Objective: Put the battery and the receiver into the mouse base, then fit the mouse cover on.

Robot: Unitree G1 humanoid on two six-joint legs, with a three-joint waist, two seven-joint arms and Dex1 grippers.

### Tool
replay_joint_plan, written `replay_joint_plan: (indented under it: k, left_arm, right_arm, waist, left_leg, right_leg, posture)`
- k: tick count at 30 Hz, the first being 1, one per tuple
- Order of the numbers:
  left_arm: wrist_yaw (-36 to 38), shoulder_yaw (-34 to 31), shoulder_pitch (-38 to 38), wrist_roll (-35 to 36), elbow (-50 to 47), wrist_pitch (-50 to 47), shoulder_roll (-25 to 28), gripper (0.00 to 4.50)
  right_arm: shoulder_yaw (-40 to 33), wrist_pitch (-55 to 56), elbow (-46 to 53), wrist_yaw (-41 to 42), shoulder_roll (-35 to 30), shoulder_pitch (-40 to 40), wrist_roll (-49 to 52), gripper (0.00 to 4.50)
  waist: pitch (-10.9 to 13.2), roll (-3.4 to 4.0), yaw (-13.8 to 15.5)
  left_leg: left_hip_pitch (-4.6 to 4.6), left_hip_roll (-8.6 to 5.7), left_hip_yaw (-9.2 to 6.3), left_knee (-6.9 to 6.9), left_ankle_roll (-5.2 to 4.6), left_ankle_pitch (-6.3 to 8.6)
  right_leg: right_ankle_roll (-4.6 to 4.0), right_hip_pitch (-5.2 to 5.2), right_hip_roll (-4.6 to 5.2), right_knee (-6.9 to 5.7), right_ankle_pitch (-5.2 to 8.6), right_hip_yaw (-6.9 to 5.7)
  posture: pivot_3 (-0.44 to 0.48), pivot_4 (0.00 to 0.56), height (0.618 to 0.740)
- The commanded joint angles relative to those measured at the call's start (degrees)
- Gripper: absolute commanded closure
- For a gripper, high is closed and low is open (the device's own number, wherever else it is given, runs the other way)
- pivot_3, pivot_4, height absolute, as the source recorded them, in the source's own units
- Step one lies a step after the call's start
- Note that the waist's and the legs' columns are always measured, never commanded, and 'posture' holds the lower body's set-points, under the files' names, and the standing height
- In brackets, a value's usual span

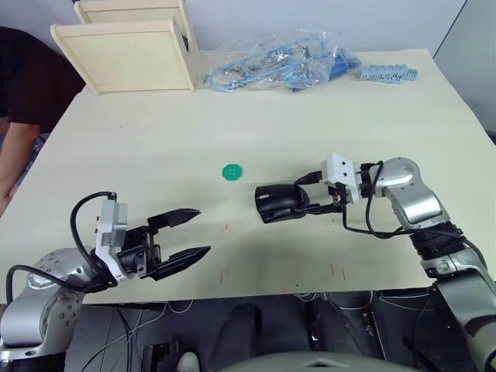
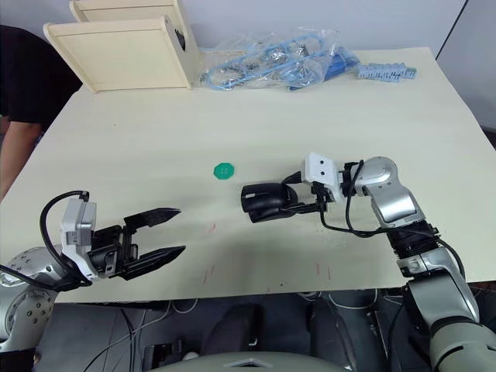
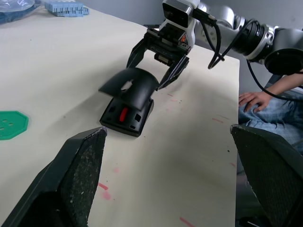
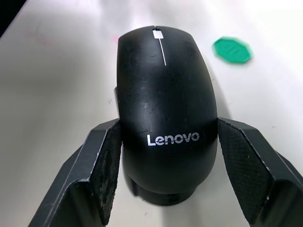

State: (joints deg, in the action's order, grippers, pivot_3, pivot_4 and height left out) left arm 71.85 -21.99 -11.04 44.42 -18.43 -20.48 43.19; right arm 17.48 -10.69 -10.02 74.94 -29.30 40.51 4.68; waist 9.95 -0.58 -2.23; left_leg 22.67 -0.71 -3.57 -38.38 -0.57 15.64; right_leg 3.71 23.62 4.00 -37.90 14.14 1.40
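Observation:
The glossy black mouse cover (image 4: 163, 94) sits tilted over the mouse base (image 3: 125, 117), its front end lifted so that the base's red patch shows underneath. My right gripper (image 1: 304, 199) is shut on the cover, one finger pressed against each side of its rear. My left gripper (image 1: 203, 230) hovers open and empty near the table's front left, a good distance from the mouse. The battery and the receiver are hidden.
A green scalloped disc (image 1: 232, 171) lies just left of and behind the mouse. Wooden boxes (image 1: 128, 54), a plastic bag of blue parts (image 1: 279, 66) and a blue strip (image 1: 387, 74) line the far edge. A person (image 1: 19, 93) sits at the table's left side.

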Motion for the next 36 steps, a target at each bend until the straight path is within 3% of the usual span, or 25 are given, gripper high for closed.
replay_joint_plan:
  k: [1,4,11,36]
  left_arm:
    - [-0.08,-1.58,-0.38,0.42,-1.71,0.76,0.51,0.00]
    - [-0.11,-1.67,-0.63,0.47,-1.78,0.86,0.50,0.00]
    - [-0.17,-1.59,-0.82,0.34,-1.73,1.20,0.32,0.00]
    - [-0.14,-1.44,-1.50,0.33,-1.93,1.70,0.38,0.00]
  right_arm:
    - [1.67,-7.51,7.10,-0.64,-1.89,4.00,-2.16,1.34]
    - [3.02,-14.80,9.65,0.83,-2.96,6.12,-1.62,1.34]
    - [5.41,-18.10,10.52,2.27,-4.29,8.27,-2.42,1.34]
    - [8.59,-14.52,3.85,3.25,-4.13,10.05,-4.92,1.34]
  waist:
    - [0.00,0.00,0.03]
    - [0.00,0.00,0.05]
    - [0.00,-0.01,0.09]
    - [0.00,0.00,0.05]
  left_leg:
    - [0.00,0.00,-0.02,0.00,0.00,0.00]
    - [0.01,0.01,-0.04,0.00,0.00,0.00]
    - [0.02,0.01,-0.05,0.00,0.00,0.00]
    - [0.02,0.01,-0.04,0.01,0.00,0.00]
  right_leg:
    - [0.00,0.00,0.00,0.00,0.00,-0.01]
    - [0.00,0.00,0.00,0.00,0.00,-0.02]
    - [0.00,0.00,0.02,0.02,0.00,-0.04]
    - [0.00,0.00,0.02,0.02,0.00,-0.04]
  posture:
    - [0.000,0.150,0.740]
    - [0.000,0.150,0.740]
    - [0.000,0.150,0.740]
    - [0.000,0.150,0.740]
